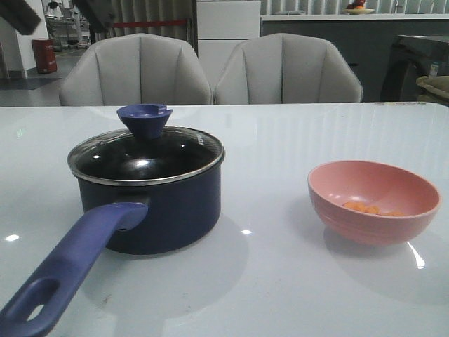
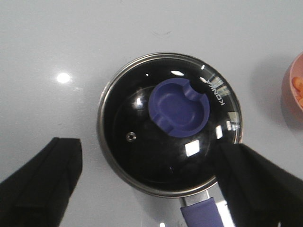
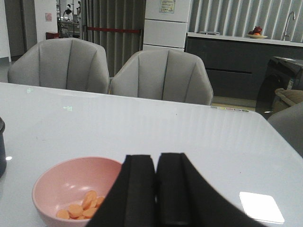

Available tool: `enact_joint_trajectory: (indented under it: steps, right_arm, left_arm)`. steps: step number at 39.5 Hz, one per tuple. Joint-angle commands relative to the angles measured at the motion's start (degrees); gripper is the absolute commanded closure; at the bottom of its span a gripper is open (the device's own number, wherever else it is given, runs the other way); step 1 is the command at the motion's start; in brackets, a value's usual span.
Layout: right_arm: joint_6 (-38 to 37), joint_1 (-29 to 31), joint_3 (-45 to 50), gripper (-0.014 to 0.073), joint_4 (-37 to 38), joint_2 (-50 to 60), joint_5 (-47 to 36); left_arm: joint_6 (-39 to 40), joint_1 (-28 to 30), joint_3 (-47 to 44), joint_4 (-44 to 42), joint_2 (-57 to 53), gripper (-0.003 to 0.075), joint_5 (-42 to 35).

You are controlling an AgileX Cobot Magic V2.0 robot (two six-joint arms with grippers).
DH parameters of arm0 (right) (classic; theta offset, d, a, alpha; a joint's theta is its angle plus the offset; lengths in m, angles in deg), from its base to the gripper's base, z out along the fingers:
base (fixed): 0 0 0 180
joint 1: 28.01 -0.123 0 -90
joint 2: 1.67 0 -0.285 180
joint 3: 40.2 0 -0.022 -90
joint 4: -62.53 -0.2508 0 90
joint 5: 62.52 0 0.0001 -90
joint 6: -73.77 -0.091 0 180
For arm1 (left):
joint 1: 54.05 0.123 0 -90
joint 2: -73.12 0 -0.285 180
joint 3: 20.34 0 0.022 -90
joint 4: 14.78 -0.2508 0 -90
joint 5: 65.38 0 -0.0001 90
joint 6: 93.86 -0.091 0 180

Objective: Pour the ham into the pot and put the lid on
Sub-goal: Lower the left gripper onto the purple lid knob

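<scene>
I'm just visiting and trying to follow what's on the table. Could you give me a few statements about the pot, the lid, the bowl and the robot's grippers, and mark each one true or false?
1. The lid sits on the pot. True.
2. The ham is already in the pot. False: the orange slices lie in the pink bowl, which stands apart from the pot.
3. The left gripper is open, above the lid. True: its fingers stand wide apart on either side and touch nothing.
4. The right gripper holds the bowl. False: its fingers are closed together, with nothing between them.
5. The pot's handle points away from the robot. False: it points toward the camera side.
</scene>
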State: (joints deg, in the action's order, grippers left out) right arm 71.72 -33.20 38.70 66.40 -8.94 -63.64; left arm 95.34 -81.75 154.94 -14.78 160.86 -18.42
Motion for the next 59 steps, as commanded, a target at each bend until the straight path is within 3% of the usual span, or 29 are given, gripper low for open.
enact_joint_trajectory:
  steps: [1, 17, 31, 59]
  right_arm:
    - [0.14, 0.3, 0.41, 0.0457, 0.5, 1.15, -4.13]
    - [0.14, 0.3, 0.41, 0.0457, 0.5, 1.15, -4.13]
    - [0.14, 0.3, 0.41, 0.0457, 0.5, 1.15, -4.13]
    - [0.14, 0.3, 0.41, 0.0457, 0.5, 1.15, -4.13]
  left_arm:
    - [0.07, -1.05, 6.31, 1.64, 3.01, 0.0101, 0.63]
    - [0.07, -1.92, 21.99, 3.14, 18.69, 0.0101, 12.3]
    - [0.07, -1.92, 29.71, 3.29, 26.19, 0.0066, 19.24]
    - [0.07, -1.92, 30.59, 4.17, 31.37, 0.0061, 24.38]
